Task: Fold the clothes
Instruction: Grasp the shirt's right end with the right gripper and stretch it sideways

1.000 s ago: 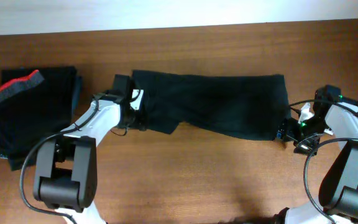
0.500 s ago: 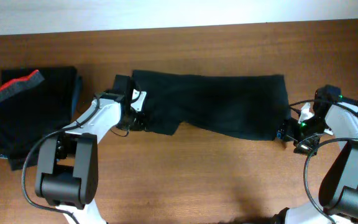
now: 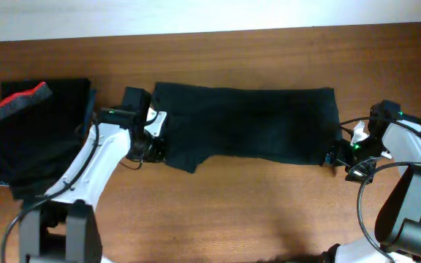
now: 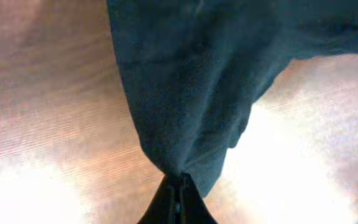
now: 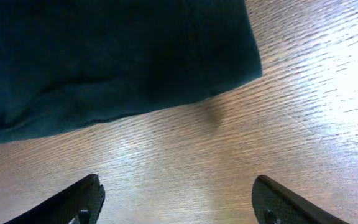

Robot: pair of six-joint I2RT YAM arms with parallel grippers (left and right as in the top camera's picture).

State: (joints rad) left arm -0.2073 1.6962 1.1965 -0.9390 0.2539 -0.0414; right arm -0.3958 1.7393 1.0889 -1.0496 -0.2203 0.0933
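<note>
Two hands are sitting at opposite ends of the long black garment (image 3: pixel 254 124), which is lying stretched from left to right across the middle of the wooden desk (image 3: pixel 240 219). The left hand (image 3: pixel 154 139) is pinching the garment's left end. The left wrist view is showing its fingertips (image 4: pixel 169 205) pressed together on a gathered fold of the dark cloth, which is fanning out away from them over the wood. The garment's near edge is stepping down to a corner close to this hand. The right hand (image 3: pixel 336 158) is hovering just beside the garment's near right corner. Its fingers (image 5: pixel 73 202) are standing spread wide with only bare wood between them, and the cloth's corner is lying beyond them, ungripped. Well to the left, a folded black garment with a red-and-grey waistband (image 3: pixel 35 131) is resting on top of a dark stack, and a thin blue edge (image 3: pixel 91 102) is showing along the stack's right side.
</note>
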